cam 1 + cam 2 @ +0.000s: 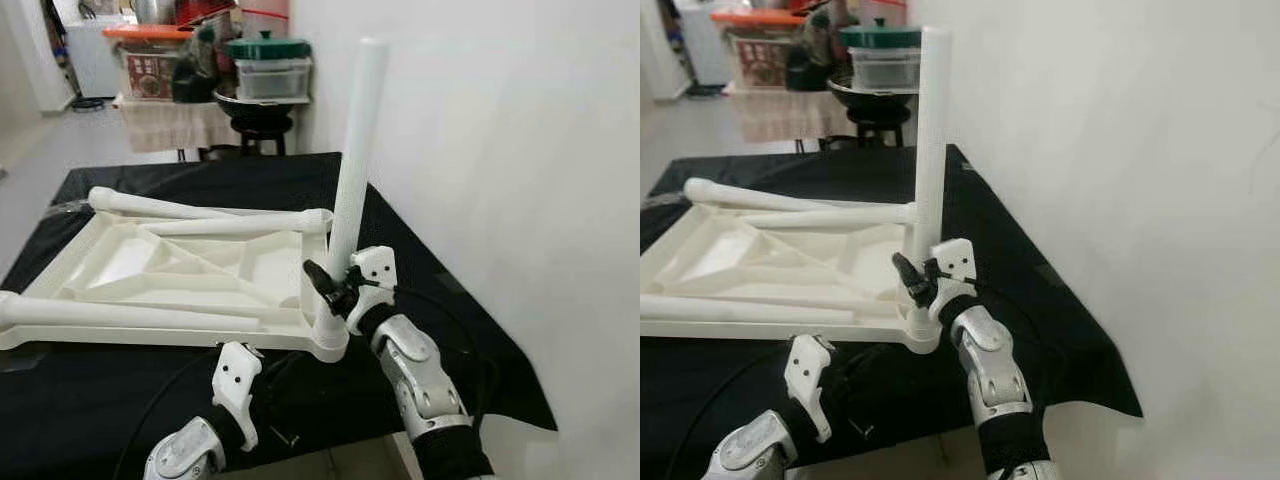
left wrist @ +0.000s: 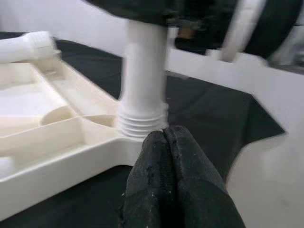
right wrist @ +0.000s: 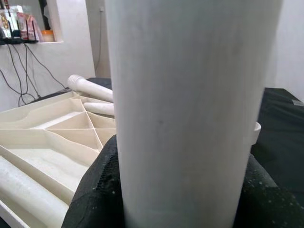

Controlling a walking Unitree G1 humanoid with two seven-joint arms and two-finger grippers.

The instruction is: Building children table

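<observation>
A white plastic table top [image 1: 150,270] lies upside down on a black-clothed table [image 1: 420,270]. One white leg [image 1: 355,160] stands upright in the near right corner socket [image 1: 330,340]. My right gripper [image 1: 335,283] is open around this upright leg low down, its black fingers [image 3: 90,194] on either side of the tube. Three more legs lie flat on the top: one along the near edge [image 1: 110,314], two toward the far side [image 1: 235,224]. My left gripper [image 2: 168,156] is shut with nothing in it, close to the threaded base of the upright leg [image 2: 142,118], below the table's near edge.
A white wall [image 1: 520,150] runs close along the right of the table. Behind the table stand a stool with a black pan and lidded containers [image 1: 265,70] and a shelf with boxes [image 1: 150,60]. The black cloth's near right corner [image 1: 520,400] hangs over the edge.
</observation>
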